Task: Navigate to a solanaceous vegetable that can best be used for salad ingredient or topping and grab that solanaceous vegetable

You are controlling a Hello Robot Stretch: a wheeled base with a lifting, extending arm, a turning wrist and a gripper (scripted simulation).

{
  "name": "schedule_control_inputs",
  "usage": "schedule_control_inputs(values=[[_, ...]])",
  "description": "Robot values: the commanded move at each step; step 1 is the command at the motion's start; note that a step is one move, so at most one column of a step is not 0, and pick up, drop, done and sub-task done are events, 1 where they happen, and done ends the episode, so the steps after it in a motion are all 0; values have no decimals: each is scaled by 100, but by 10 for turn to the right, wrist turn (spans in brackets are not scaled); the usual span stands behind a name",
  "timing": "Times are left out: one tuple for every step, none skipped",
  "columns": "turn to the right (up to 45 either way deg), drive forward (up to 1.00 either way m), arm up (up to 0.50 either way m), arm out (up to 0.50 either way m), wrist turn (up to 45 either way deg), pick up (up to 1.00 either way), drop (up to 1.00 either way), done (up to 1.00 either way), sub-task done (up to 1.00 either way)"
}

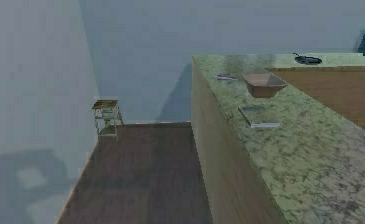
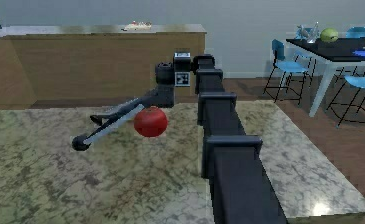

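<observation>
Arm side view: the robot's arm (image 2: 230,140) stretches across a speckled stone surface (image 2: 50,180), bringing its hand (image 2: 85,135) near a round red tomato (image 2: 150,122), apparently lined up for the grab. Whether the hand already grips the tomato cannot be told.

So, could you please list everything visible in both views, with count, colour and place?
tomato: one, red, on or over the counter, by the gripper's fingers
counter: one, green-speckled top, wooden side, foreground
bowl: one, brown, on the counter, forward view
flat thing: one, grey, on the counter, before the bowl
stand: one, small, brownish, by the far wall
table: one, dark, arm side view's upper right
chairs: at least two, blue, beside the table
arm: one, dark, arm side view's lower middle
gripper: one, dark, left of the arm's far end
</observation>
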Motion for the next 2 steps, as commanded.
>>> schedule_control_inputs(values=[[0, 0, 0, 0, 450, 0, 0, 0, 0], [0, 0, 0, 0, 210, 0, 0, 0, 0]])
